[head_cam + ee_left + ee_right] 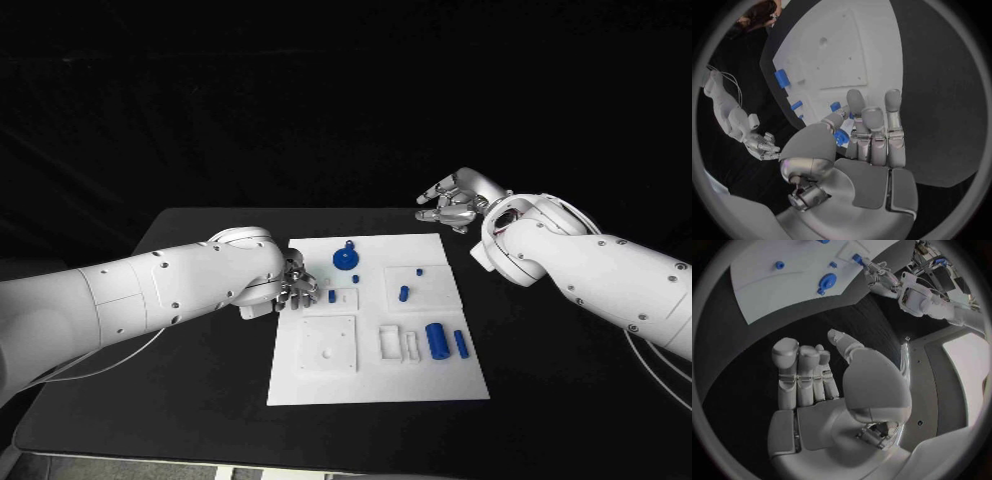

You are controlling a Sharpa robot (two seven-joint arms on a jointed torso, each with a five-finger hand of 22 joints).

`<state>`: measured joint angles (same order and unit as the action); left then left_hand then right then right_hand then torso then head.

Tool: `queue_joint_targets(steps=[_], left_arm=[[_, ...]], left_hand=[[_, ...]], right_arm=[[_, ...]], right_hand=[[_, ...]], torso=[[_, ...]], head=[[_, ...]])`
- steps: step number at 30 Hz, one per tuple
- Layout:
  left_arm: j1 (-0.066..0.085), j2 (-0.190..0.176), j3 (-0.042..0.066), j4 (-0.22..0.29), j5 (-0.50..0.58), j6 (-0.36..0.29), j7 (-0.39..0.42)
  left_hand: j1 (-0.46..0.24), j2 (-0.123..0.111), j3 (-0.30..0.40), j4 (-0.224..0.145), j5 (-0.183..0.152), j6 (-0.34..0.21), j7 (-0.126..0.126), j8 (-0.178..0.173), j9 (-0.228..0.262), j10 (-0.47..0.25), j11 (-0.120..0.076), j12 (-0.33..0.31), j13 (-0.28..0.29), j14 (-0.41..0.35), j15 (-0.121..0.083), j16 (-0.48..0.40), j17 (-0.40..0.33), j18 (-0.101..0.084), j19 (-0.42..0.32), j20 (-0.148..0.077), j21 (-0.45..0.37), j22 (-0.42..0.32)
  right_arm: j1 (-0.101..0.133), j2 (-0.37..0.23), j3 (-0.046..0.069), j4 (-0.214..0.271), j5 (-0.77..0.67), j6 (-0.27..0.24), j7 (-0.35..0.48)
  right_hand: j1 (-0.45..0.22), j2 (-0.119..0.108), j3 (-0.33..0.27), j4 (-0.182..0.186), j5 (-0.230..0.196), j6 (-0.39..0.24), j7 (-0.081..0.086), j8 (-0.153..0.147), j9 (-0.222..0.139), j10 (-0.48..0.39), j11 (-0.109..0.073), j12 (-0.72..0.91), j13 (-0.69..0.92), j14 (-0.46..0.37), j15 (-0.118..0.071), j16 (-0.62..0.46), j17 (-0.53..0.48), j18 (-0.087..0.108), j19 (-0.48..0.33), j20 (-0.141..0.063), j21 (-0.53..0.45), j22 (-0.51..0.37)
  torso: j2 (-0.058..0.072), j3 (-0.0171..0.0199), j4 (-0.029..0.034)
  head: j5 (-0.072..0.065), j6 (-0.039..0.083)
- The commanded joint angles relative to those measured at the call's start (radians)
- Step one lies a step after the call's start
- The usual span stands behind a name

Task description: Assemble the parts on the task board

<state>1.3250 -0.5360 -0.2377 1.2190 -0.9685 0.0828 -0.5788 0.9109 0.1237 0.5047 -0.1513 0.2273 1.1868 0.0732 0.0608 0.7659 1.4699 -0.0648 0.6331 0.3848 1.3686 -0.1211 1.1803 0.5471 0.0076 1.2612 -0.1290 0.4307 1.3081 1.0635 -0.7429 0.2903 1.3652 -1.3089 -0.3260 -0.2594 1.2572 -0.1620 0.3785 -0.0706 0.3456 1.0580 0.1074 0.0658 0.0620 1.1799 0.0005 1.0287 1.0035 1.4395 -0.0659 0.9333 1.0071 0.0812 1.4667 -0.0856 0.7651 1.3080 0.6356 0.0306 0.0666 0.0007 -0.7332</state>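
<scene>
Head view: board (378,375) lies mid-desk (173,400), long side running away from the robot. On it, a round blue disc part (346,258) near the far edge; small blue pegs (404,294) mid-board; a thick blue cylinder (436,335) and a slimmer one (462,344) lying loose toward the right edge beside white blocks (392,343); a square recessed plate (329,344) at near left. Left hand (296,285) sits over the board's left edge, fingers down by a small blue part; right hand (456,203) hovers off the board past its far right corner, holding nothing. Left wrist view: left hand (864,135) has its fingertips closed above a small blue part (841,137) at the board (873,45) surface. Right wrist view: right hand (817,380) fingers loosely curled over bare desk, empty; disc part (827,280) visible on the board (767,290). Judgement: assembly early; most parts look unseated, cylinders not yet placed, no peg in hand.
</scene>
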Motion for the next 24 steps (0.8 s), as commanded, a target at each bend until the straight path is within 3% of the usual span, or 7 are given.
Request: queue_joint_targets(steps=[1,9,17,24], left_arm=[[-0.002,-0.004,-0.001,0.005,-0.001,-0.011,0.001],[0.002,-0.018,0.002,0.019,0.009,-0.022,0.010],[0.024,-0.033,0.013,0.037,0.043,-0.012,0.014],[0.040,-0.036,0.029,0.035,0.075,0.018,0.015]], left_hand=[[0.006,0.001,0.005,0.001,0.006,0.157,-0.103,0.006,-0.001,0.043,-0.013,0.003,0.000,0.003,-0.003,0.003,-0.001,0.010,-0.005,-0.002,0.007,0.019],[0.006,0.002,0.007,0.005,0.006,0.156,-0.103,0.006,-0.001,0.043,-0.013,0.002,0.000,0.003,-0.003,0.003,-0.002,0.011,-0.006,-0.002,0.007,0.018],[0.007,0.000,0.009,0.007,0.007,0.156,-0.103,0.007,0.000,0.043,-0.013,0.001,0.000,0.002,-0.002,0.002,-0.003,0.011,-0.008,-0.001,0.007,0.018],[0.009,0.000,0.012,0.008,0.009,0.155,-0.103,0.007,0.001,0.043,-0.013,0.000,0.000,0.001,-0.002,0.003,-0.003,0.011,-0.009,-0.001,0.007,0.018]], right_arm=[[-0.001,0.000,0.001,0.000,-0.007,0.008,0.006],[-0.002,0.001,0.001,-0.001,-0.007,0.008,0.007],[-0.004,0.002,0.001,-0.004,-0.007,0.009,0.007],[-0.005,0.004,0.001,-0.007,-0.006,0.010,0.007]], right_hand=[[-0.010,0.002,0.003,0.000,0.005,0.006,-0.001,-0.004,0.001,-0.006,-0.004,-0.001,0.001,0.002,-0.008,-0.007,0.000,0.019,0.055,-0.006,-0.003,0.090],[-0.010,0.002,0.003,0.000,0.005,0.006,-0.001,-0.004,0.001,-0.006,-0.004,-0.001,0.001,0.002,-0.008,-0.007,0.000,0.019,0.055,-0.006,-0.003,0.090],[-0.010,0.002,0.003,0.000,0.005,0.006,-0.001,-0.004,0.001,-0.006,-0.004,-0.001,0.001,0.002,-0.008,-0.007,0.000,0.019,0.055,-0.006,-0.003,0.090],[-0.010,0.002,0.003,0.000,0.005,0.006,-0.001,-0.004,0.001,-0.006,-0.004,-0.001,0.001,0.002,-0.008,-0.007,0.000,0.019,0.055,-0.006,-0.003,0.090]], torso=[[0.000,-0.0007,0.0000],[0.000,-0.0003,-0.0001],[0.000,0.0003,0.0001],[0.001,0.0006,-0.0004]], head=[[0.000,0.001],[0.003,0.003],[0.004,0.002],[0.005,0.003]])
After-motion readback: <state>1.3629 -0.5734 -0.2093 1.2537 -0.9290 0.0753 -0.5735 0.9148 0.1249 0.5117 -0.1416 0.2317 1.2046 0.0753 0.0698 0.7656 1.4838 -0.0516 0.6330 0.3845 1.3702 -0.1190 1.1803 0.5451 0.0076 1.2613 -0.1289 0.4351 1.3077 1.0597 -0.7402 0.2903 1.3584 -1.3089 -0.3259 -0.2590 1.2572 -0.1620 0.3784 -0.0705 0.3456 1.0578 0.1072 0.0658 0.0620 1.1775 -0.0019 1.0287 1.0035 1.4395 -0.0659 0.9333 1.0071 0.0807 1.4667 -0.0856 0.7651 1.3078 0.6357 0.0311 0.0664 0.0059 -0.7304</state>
